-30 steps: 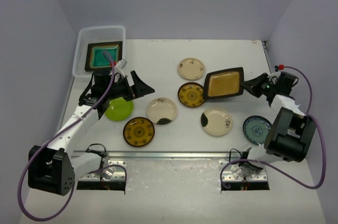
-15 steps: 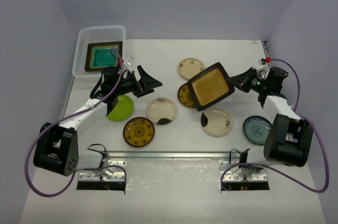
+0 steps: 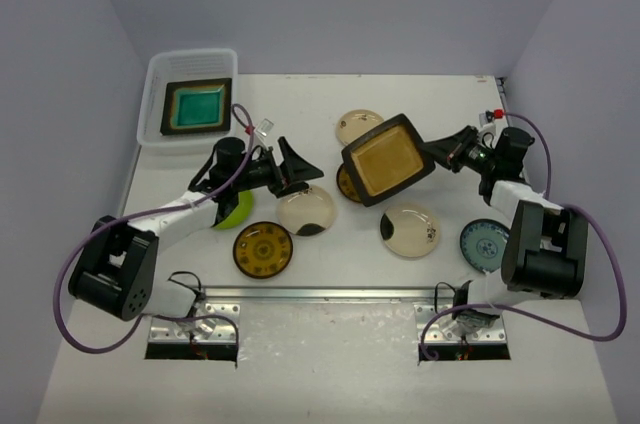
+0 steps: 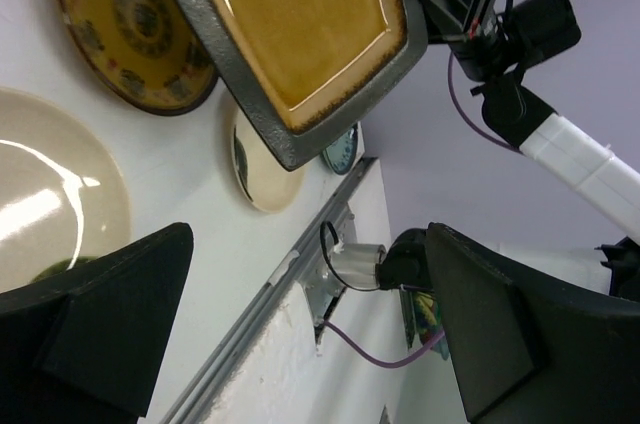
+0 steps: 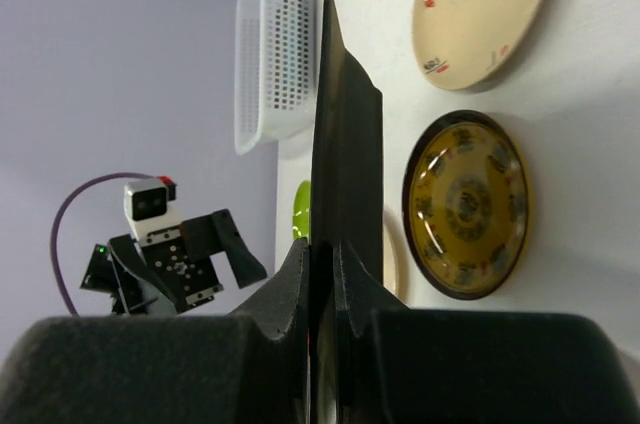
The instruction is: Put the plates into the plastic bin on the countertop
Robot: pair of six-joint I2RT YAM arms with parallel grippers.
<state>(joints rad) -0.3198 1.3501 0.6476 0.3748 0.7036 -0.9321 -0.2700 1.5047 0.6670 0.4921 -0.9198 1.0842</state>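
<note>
One mustard square plate (image 3: 385,159) is hanging above the middle of the countertop (image 3: 440,104), the right gripper (image 3: 430,151) pinching its edge. The left gripper (image 3: 300,176) is gaping wide beside it: likely a handover toward the far-left corner's plastic bin (image 3: 158,74), needing those jaws around the free edge.

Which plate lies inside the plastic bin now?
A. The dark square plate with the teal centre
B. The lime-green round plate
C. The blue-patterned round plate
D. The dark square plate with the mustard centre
A: the teal-centred square plate lies flat inside the plastic bin, while the mustard-centred square plate is clamped in the right gripper, away from the bin.
</note>
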